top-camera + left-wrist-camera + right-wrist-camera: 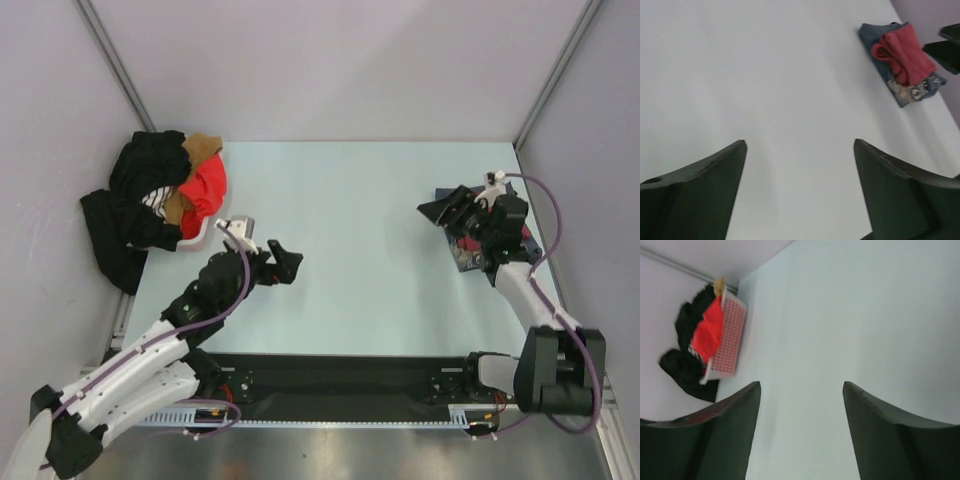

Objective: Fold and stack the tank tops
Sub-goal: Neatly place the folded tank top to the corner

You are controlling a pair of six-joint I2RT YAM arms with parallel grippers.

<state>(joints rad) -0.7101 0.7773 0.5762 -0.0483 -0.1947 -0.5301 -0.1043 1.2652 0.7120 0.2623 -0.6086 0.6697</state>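
Left gripper [799,142] and right gripper [801,384] hang open and empty while the maroon top [905,52] lies, loosely folded, on the blue-grey top [920,90] by the right edge of the table [350,200], stack apparently complete.

A: Where does the left arm [150,350] sit?
B: It runs from the lower left of the top view up toward the centre, bent at the elbow. The left gripper [286,260] points to the right with its jaws spread wide, nothing between them.
A: And the right arm [522,290]?
B: It climbs from the lower right, leaning up and left. The right gripper [445,208] sits at the upper right and points left. Its wrist view shows the jaws parted too, gripping nothing.
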